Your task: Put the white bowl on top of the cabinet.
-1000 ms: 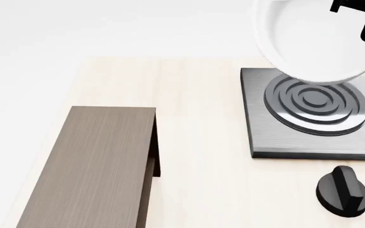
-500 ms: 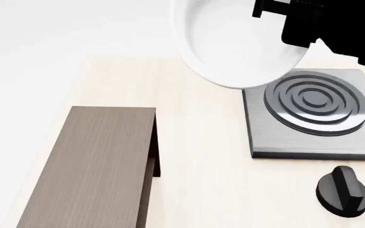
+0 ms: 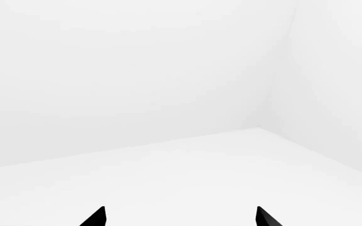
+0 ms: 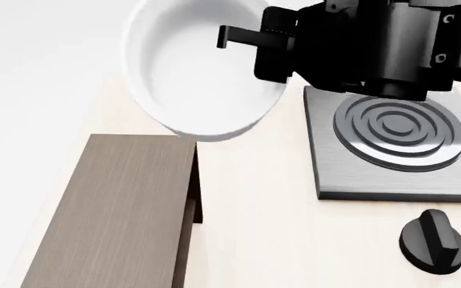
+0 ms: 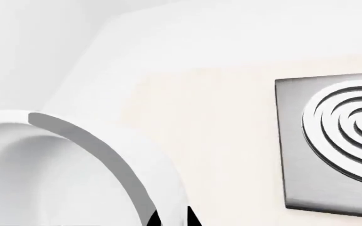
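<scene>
Now the white bowl hangs in the air well to the left of where it was half a second ago: then it covered the far left corner of the grey stove plate, and it has since cleared the plate and sits above the pale table, its lower edge just over the far end of the cabinet. The cabinet, the plate and the black knob near the table's front right have not moved. The right arm has come further into the head view with the bowl, its dark body now hiding the plate's far edge. The right gripper is clamped on the bowl's rim at its right side; in the right wrist view the thick rim runs between the two dark fingertips, which are close together on either side of the wall. The left gripper shows only two black tips set wide apart, holding nothing, against blank white floor and walls.
</scene>
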Robot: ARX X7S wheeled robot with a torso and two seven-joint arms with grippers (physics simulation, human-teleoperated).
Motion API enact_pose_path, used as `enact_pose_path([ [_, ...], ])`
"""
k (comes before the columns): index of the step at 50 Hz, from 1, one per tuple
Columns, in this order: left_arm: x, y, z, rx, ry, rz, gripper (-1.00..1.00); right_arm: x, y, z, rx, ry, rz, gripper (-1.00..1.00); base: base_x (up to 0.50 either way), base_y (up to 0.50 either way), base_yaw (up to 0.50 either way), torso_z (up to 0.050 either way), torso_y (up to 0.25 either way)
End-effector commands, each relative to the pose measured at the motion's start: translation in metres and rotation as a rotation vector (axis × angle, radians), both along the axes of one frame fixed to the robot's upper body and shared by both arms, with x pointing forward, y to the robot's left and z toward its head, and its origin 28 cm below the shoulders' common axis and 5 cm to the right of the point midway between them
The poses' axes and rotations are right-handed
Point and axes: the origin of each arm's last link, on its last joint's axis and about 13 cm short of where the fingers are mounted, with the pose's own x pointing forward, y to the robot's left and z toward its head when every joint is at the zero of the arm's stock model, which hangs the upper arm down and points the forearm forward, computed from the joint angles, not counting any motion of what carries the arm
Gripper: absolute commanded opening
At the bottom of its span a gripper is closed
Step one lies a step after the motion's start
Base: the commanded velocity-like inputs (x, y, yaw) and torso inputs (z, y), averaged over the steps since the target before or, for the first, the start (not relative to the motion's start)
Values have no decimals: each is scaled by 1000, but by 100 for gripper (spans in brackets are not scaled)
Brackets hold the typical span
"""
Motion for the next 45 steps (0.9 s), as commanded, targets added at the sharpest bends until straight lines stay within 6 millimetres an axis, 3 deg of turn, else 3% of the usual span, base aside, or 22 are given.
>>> enact_pose_path([
  [1, -1, 0, 0, 0, 0, 1, 100, -1, 30, 3, 5, 32, 95, -100, 0, 0, 0, 0, 0],
  [26, 0, 0, -1, 0, 4, 1, 100, 7, 66, -21, 141, 172, 176, -100, 0, 0, 0, 0, 1],
  [33, 0, 0, -2, 1, 6, 1, 100, 4, 72, -17, 189, 165, 209, -100, 0, 0, 0, 1, 1],
  [45, 0, 0, -1, 4, 5, 3, 100, -3, 83, -29, 160, 206, 226, -100, 0, 0, 0, 0, 1],
])
